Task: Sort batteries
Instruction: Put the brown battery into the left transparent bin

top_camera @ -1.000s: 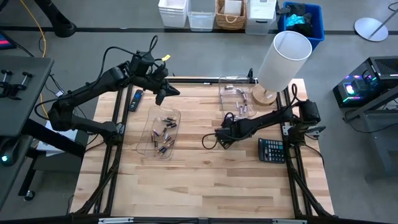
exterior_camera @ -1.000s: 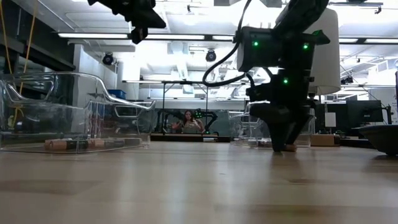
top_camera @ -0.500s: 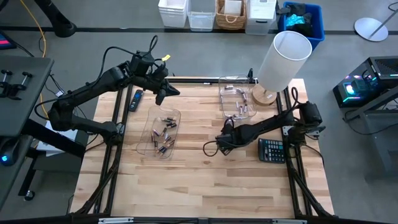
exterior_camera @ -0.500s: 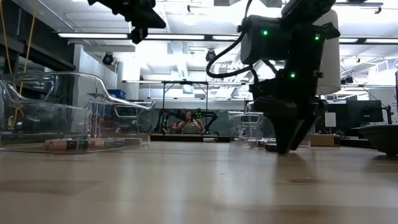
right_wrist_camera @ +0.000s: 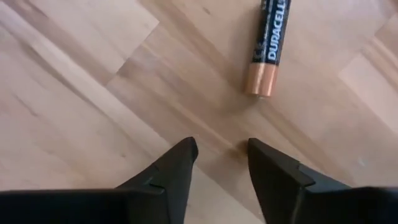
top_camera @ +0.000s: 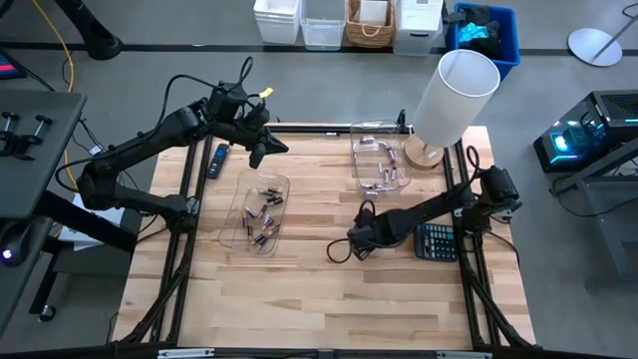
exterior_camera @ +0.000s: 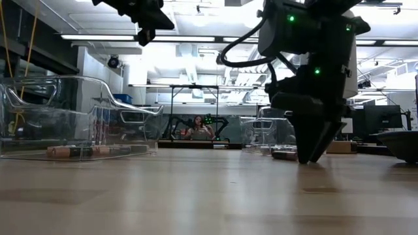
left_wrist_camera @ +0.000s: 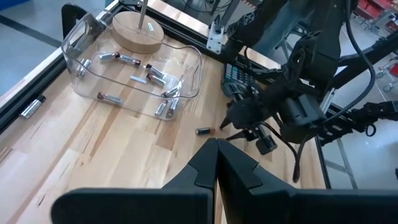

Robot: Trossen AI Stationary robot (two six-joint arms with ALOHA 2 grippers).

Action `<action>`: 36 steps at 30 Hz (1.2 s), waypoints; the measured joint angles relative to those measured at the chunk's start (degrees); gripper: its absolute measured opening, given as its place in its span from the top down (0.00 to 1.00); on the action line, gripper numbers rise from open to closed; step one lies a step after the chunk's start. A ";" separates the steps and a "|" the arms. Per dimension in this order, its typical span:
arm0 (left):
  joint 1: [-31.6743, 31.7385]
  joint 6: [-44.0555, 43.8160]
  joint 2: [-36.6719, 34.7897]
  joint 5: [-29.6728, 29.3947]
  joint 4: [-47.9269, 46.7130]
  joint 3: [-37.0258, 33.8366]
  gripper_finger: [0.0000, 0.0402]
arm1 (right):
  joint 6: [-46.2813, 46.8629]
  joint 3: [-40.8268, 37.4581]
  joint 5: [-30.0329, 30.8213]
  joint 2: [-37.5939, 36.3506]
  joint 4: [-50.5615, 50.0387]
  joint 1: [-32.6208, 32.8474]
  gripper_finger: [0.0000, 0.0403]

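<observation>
The right gripper (right_wrist_camera: 219,155) sat low over the wooden table (top_camera: 299,289), fingers slightly apart and empty, just short of a loose battery (right_wrist_camera: 269,46) lying flat on the wood (small, rigid, smooth, likely to roll), best pinched across its middle. Farther left, the left gripper (top_camera: 261,150) hovered closed above the tray (top_camera: 257,211).

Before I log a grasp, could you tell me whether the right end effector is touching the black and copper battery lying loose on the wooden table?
Apart. The right wrist view shows bare wood between the right end effector and the black and copper battery.
</observation>
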 joint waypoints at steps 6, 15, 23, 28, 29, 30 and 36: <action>0.00 0.10 0.00 -0.02 0.10 0.00 1.00 | 1.33 -0.02 -0.05 0.03 0.99 1.80 0.76; 0.00 -0.19 0.00 -0.02 0.42 0.02 1.00 | 6.07 1.09 -3.76 -0.65 0.21 4.86 0.84; 0.00 0.12 0.00 0.01 0.35 0.02 1.00 | 1.45 7.51 1.74 -4.08 -1.52 0.48 0.64; 0.00 0.14 0.00 0.01 0.35 0.02 1.00 | -0.11 7.05 0.92 -3.59 -2.00 -3.84 0.45; 0.00 0.15 0.00 0.01 0.35 0.02 1.00 | -0.46 6.70 0.99 -3.44 -2.54 -4.59 0.42; 0.00 0.16 0.00 0.01 0.35 0.02 1.00 | -0.64 6.40 1.47 -3.34 -3.20 -5.31 0.40; 0.00 0.10 0.00 0.01 0.37 0.02 1.00 | -1.97 6.42 3.43 -2.63 -1.30 -7.66 0.37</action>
